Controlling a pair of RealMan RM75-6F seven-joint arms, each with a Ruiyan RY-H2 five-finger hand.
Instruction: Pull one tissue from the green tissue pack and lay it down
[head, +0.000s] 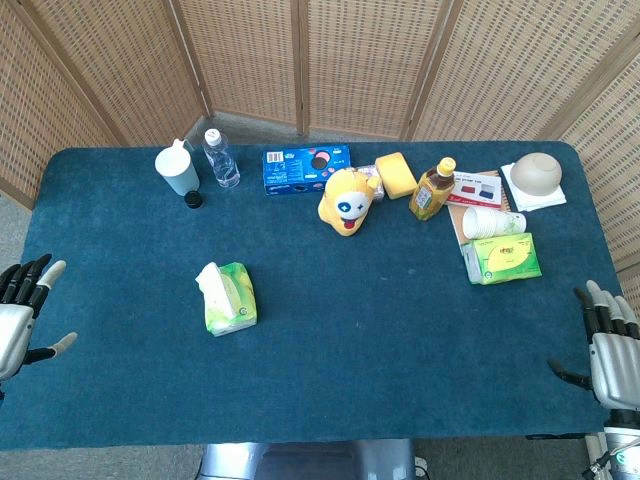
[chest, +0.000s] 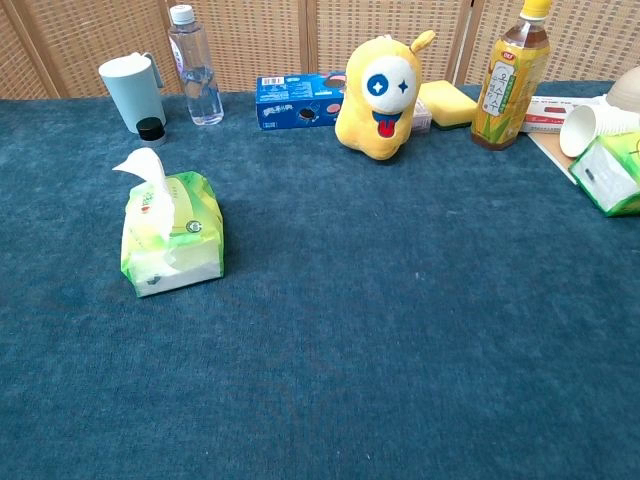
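The green tissue pack (head: 232, 301) (chest: 172, 235) lies left of the table's middle, with a white tissue (head: 210, 276) (chest: 147, 172) sticking up from its top. My left hand (head: 22, 310) hovers at the table's left edge, fingers spread, holding nothing, well left of the pack. At the right front corner my right hand (head: 608, 345) is also spread and empty. Neither hand shows in the chest view.
Along the back stand a pale cup (head: 177, 170), a water bottle (head: 220, 157), a blue cookie box (head: 305, 170), a yellow plush toy (head: 347, 200), a yellow sponge (head: 396, 174) and a tea bottle (head: 433, 189). A second green tissue pack (head: 503, 259), paper cups (head: 492, 221) and a bowl (head: 535, 173) sit at the right.
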